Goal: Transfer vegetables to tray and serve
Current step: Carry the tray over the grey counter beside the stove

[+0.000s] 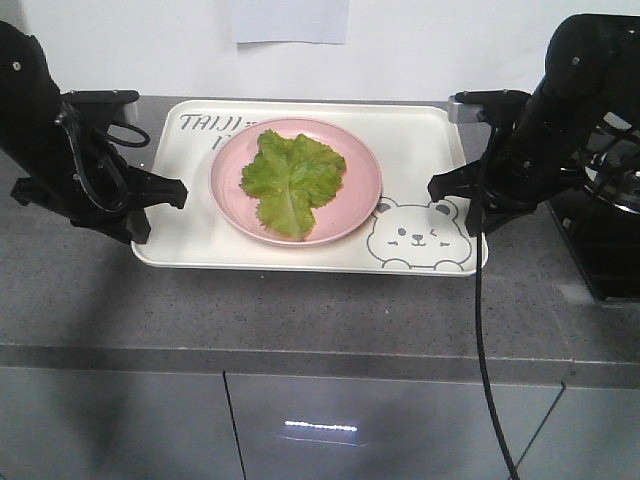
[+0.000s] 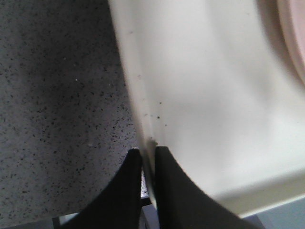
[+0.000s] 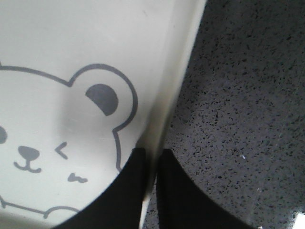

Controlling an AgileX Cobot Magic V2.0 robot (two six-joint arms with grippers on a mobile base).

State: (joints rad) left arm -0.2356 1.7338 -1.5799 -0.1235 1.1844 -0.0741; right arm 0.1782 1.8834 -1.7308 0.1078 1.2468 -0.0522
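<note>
With your left gripper (image 2: 147, 157) and right gripper (image 3: 151, 157) each pinched thinly on a tray (image 1: 420, 140) rim, uneven lifting could slide the pink plate (image 1: 360, 165) of lettuce (image 1: 292, 178) off.

above tray (image 1: 420, 150): open | right counter (image 1: 300, 300): black appliance (image 1: 610, 240) blocks

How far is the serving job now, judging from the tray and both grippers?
Done: green lettuce leaves lie on the round pink plate, on the cream rectangular plastic tray. In hand: left gripper and right gripper pinch opposite tray rims. Left: serving.
</note>
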